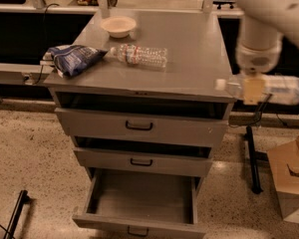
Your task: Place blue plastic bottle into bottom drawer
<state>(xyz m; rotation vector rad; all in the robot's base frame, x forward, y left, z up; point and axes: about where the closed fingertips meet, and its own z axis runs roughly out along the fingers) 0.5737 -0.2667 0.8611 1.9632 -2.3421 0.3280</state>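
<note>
Cabinet's right: hand around white-capped bottle

Cabinet top: bowl at back left, bag at front-left edge, long bottle lying just right of bag, in front of bowl. Gripper hangs off cabinet's right edge, level w/ top, clamped on small bottle lying sideways, cap twd cabinet. Bottom drawer pulled out below 2 others. Box on floor, far right.
</note>
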